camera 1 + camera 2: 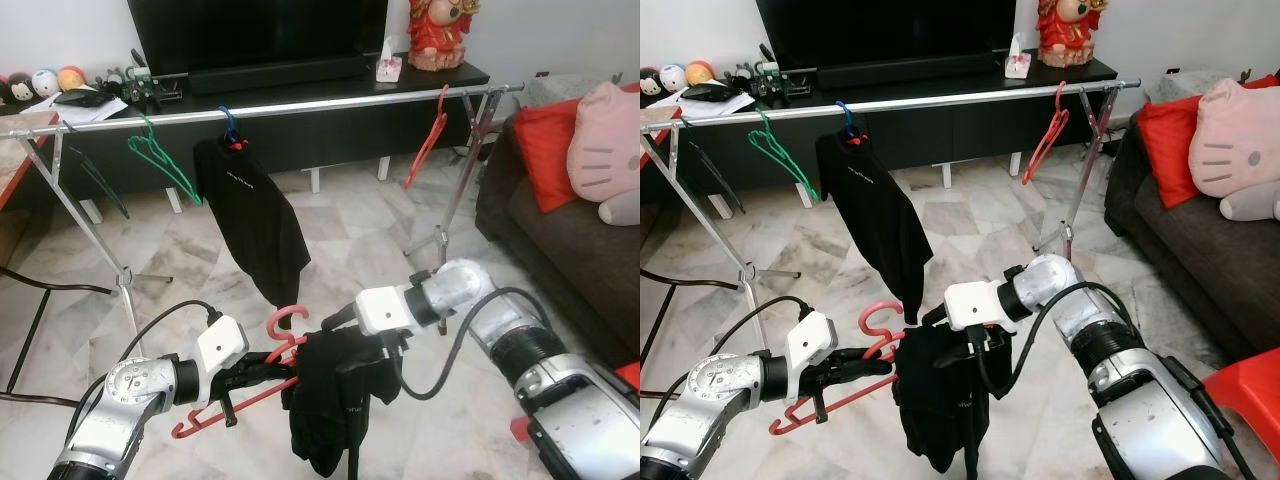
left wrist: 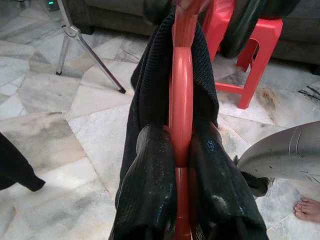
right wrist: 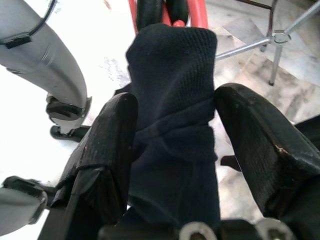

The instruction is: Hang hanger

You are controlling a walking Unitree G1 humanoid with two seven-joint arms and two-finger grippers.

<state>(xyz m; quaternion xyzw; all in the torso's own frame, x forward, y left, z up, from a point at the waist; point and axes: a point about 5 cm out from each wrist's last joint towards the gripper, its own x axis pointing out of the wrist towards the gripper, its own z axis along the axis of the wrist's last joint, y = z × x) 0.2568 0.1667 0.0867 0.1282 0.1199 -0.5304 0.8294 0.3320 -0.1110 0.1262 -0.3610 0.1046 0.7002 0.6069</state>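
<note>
Low in the centre of the left eye view, a red hanger [image 1: 262, 377] draped with a black garment [image 1: 335, 400] is held between the two arms above the marble floor [image 1: 350, 215]. Its long axis runs from the lower left of the frame up toward the centre, slightly tilted, and its hook [image 1: 285, 321] rises at the upper end, curling over toward the right. The left gripper [image 1: 262, 372], at lower left, is clenched on the hanger's bar; in the left wrist view its fingers [image 2: 150, 195] press against either side of the red bar, with the garment folded over it beyond them. The right gripper [image 1: 372, 345], at centre, reaches down from the silver right arm to the top of the garment; in the right wrist view its fingers [image 3: 107, 150] stand spread on either side of the dark knit cloth, touching it at the edges but not closed on it. Across the upper part of the frame runs a metal clothes rail [image 1: 300, 105] on tripod legs, carrying a green hanger [image 1: 160, 160] at upper left, a black shirt [image 1: 250, 225] on a blue hanger at upper centre, and another red hanger [image 1: 428, 140] at upper right. Behind the rail stands a dark TV desk [image 1: 440, 78]; a sofa [image 1: 545, 215] with a red cushion [image 1: 548, 140] occupies the right edge.
</note>
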